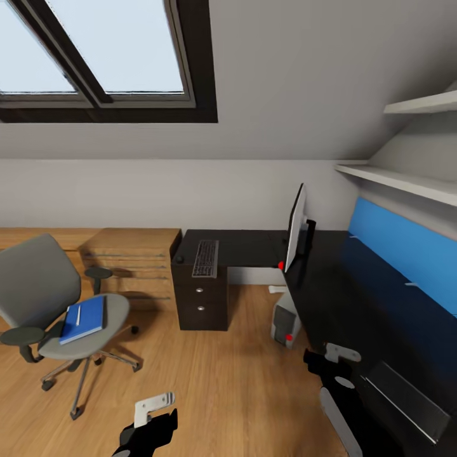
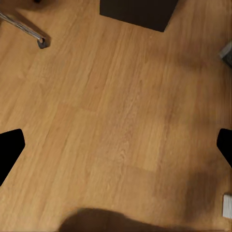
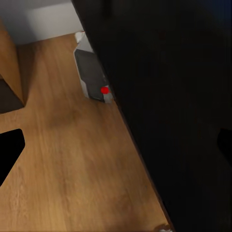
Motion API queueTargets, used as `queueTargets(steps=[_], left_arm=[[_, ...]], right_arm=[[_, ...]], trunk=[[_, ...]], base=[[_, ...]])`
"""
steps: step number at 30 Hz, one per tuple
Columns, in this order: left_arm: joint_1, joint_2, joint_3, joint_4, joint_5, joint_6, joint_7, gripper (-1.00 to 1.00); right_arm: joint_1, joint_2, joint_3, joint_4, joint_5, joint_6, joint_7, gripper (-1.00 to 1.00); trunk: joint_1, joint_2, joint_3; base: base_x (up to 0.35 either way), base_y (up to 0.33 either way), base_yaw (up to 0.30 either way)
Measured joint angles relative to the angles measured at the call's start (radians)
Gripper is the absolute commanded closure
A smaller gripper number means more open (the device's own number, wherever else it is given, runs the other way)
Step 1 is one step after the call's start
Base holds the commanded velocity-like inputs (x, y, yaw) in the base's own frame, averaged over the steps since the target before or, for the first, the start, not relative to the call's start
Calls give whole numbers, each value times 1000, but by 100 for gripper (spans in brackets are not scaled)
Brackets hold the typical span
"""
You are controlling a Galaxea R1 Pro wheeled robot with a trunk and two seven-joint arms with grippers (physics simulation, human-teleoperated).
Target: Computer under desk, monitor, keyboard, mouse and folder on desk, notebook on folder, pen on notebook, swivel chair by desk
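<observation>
Left end effector (image 1: 152, 416) high over bare wood floor (image 1: 222, 381), fingers spread, nothing between. Right end effector (image 1: 327, 362) at the near edge of the black desk (image 1: 355, 298), fingers apart, empty. Blue folder (image 1: 84, 319) with white pen (image 1: 79, 315) on top, lying on the seat of the swivel chair (image 1: 44, 298), well ahead and left of the left end effector. Keyboard (image 1: 205, 258) and mouse (image 1: 179, 259) on the desk's far wing, monitor (image 1: 294, 227) upright at the corner. Computer (image 1: 284, 320) under the desk, just ahead of the right end effector.
</observation>
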Motion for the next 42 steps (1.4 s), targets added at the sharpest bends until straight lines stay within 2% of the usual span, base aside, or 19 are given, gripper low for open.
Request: queueTargets(steps=[11,23,34,42], left_arm=[[0,3,-5,1,-1,-1,0,-100],[0,3,-6,0,-1,-1,1,-100],[0,3,0,-2,-1,-4,2,-100],[0,4,3,-4,1,-75,-1,-100]], right_arm=[[1,-6,0,5,9,-22,69,-100],[2,-9,4,35,10,-46,72,-100],[1,-9,5,36,33,-47,73,-100],[1,-9,10,38,36,-49,88,-100]], trunk=[[0,0,-2],[0,0,-2],[0,0,-2],[-1,0,-2]], base=[[0,-341,-105],[0,-347,-1],[50,-276,0],[287,-33,0]])
